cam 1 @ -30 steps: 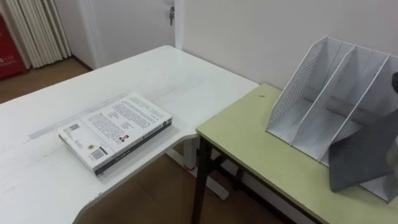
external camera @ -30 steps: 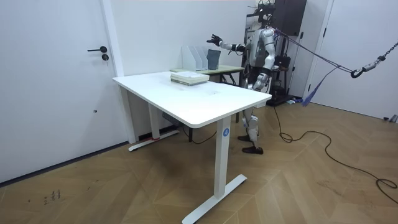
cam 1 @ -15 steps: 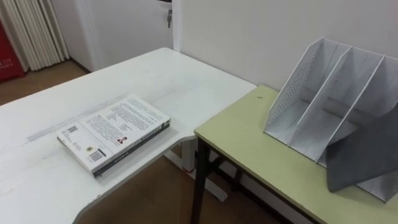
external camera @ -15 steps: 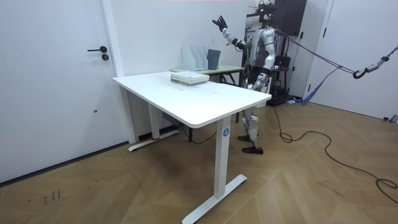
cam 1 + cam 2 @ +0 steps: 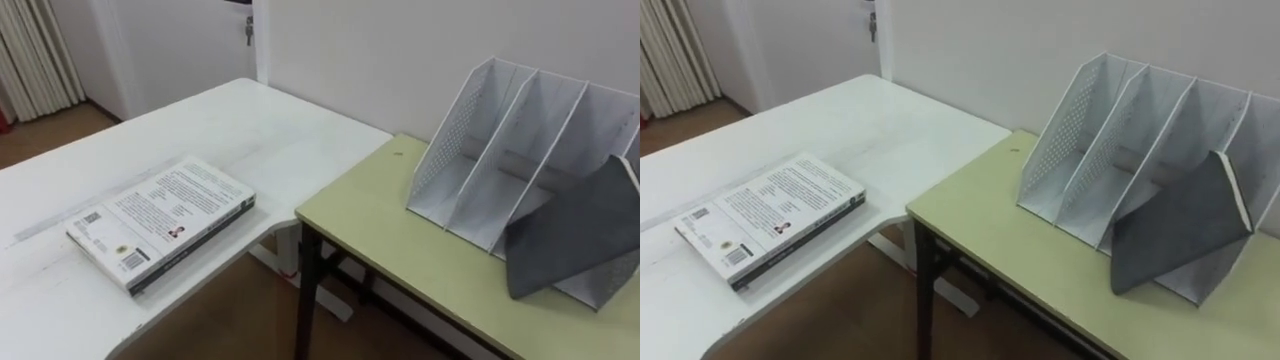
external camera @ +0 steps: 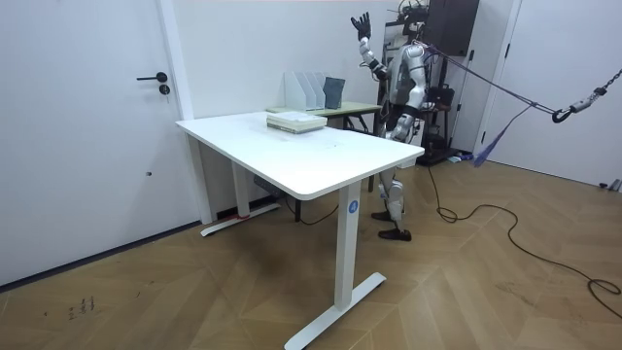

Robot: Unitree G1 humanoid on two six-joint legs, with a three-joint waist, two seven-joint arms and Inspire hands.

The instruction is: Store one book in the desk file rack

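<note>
Right hand (image 6: 362, 24): raised from rack (image 5: 450, 135) height to overhead, fingers spread, empty.
Book (image 5: 572, 232): unmoved, leaning in rack's right slot.

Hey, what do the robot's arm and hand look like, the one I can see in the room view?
The right hand is dark, nearly black, with slim separate fingers. The right arm is silvery grey with darker patches at the joints. Any finer markings or cables on it are too small to tell.
</note>
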